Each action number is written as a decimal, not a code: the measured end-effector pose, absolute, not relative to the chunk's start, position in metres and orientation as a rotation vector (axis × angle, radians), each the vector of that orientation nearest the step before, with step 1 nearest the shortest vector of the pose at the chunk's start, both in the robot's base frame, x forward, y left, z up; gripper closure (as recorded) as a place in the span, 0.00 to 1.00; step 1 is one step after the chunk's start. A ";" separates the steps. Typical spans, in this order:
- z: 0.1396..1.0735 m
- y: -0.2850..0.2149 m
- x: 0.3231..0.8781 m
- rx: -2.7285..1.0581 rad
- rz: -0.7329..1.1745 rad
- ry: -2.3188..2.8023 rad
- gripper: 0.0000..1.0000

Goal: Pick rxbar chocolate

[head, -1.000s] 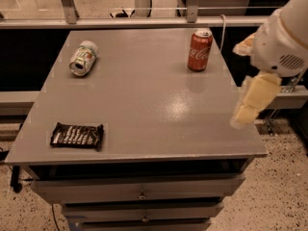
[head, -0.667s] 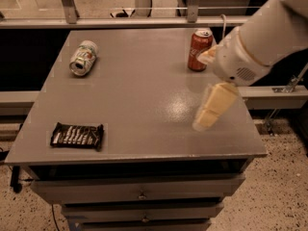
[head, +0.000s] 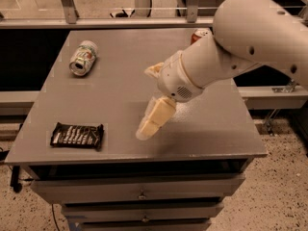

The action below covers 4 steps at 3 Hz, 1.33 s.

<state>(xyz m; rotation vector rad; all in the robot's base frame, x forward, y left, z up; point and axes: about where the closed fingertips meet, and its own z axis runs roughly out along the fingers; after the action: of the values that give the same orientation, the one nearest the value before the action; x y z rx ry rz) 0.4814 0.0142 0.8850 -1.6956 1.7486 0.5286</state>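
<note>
Grey and flat, the table (head: pixel 216 129) fills most of the view, with drawers (head: pixel 142 184) under its front edge and a speckled floor (head: pixel 284 186) at the right. Behind the table runs a metal rail (head: pixel 120 22). On the near left part of the table lies the rxbar chocolate (head: pixel 77 135), flat on the surface, with its long side almost parallel to the front edge and its pale lettering facing up. It is close to the front left corner, and nothing touches it. At the far left a green-and-white can (head: pixel 83 58) lies on its side, with one end turned toward the camera, well apart from the bar. At the far right a red can (head: pixel 199 34) stands, but only its top is seen, because the white arm (head: pixel 240 42) is in front of it. This arm comes in from the upper right and reaches over the middle of the table. At its end the cream-coloured gripper (head: pixel 155 117) points down and to the left, above the table near the front edge, to the right of the bar and clearly apart from it. It carries nothing, and it is fully open.
</note>
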 end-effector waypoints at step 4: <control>0.861 0.115 0.458 -1.636 0.723 1.612 0.00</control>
<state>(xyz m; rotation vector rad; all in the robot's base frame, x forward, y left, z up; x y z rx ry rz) 0.4583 0.1153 0.8608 -1.6359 1.6119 0.7232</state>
